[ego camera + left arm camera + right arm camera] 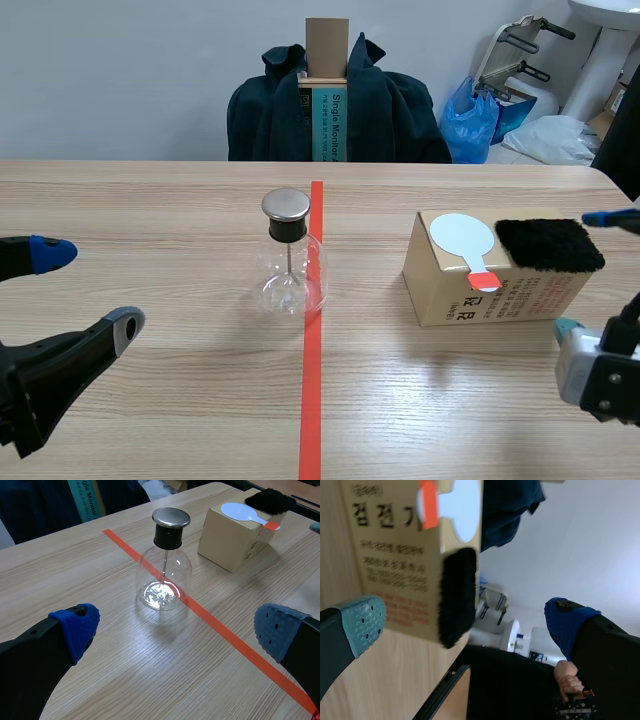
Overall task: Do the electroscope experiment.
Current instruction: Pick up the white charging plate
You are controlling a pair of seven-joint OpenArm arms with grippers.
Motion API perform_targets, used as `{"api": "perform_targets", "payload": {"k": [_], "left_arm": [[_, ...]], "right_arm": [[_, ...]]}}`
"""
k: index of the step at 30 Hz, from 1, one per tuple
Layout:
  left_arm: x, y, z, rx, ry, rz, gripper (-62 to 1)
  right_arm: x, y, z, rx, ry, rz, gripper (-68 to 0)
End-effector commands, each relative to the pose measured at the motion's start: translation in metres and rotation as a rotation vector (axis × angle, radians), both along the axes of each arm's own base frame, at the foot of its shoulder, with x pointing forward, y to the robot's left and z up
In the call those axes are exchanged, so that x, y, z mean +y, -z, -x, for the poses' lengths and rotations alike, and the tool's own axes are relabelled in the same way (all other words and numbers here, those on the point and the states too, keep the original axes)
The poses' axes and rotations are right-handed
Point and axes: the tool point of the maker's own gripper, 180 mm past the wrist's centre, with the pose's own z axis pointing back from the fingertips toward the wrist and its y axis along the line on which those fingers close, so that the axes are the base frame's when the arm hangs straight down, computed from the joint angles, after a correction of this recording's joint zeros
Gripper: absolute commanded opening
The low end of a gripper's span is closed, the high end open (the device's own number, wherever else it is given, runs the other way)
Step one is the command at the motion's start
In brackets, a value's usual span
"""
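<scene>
The electroscope, a clear glass flask with a round metal cap, stands on the table's middle beside the red tape line. To its right, a cardboard box carries a white disc paddle with an orange handle and a black fur pad. My left gripper stands open at the left, with the flask ahead of it. My right gripper is open at the box's right end. In the right wrist view the fur pad and box lie just ahead of its open fingers.
A chair draped with a dark jacket stands behind the table's far edge, and a blue bag lies to its right. A person's hand shows beyond the table's right side in the right wrist view.
</scene>
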Motion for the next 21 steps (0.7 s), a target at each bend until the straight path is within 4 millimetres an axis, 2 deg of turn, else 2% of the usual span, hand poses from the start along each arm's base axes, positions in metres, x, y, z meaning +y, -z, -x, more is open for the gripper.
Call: {"api": "perform_targets", "payload": {"k": [1,3,11,16,21], "left_arm": [[-0.001,-0.005,-0.002,-0.017,0.000,0.017,1.4],[-0.001,-0.005,-0.002,-0.017,0.000,0.018,1.4],[-0.001,-0.005,-0.002,-0.017,0.000,0.018,1.4],[-0.001,-0.005,-0.002,-0.017,0.000,0.017,1.4],[-0.001,-0.005,-0.002,-0.017,0.000,0.017,1.4]], "right_arm": [[0.005,-0.006,-0.012,-0.054,0.014,-0.010,0.4],[0.008,-0.002,-0.016,-0.087,0.039,-0.005,0.4],[0.035,-0.006,-0.038,-0.178,0.152,-0.067,0.4],[0.059,-0.002,-0.040,-0.175,0.170,-0.092,0.4],[0.070,0.009,-0.043,-0.146,0.177,-0.080,0.4]]}}
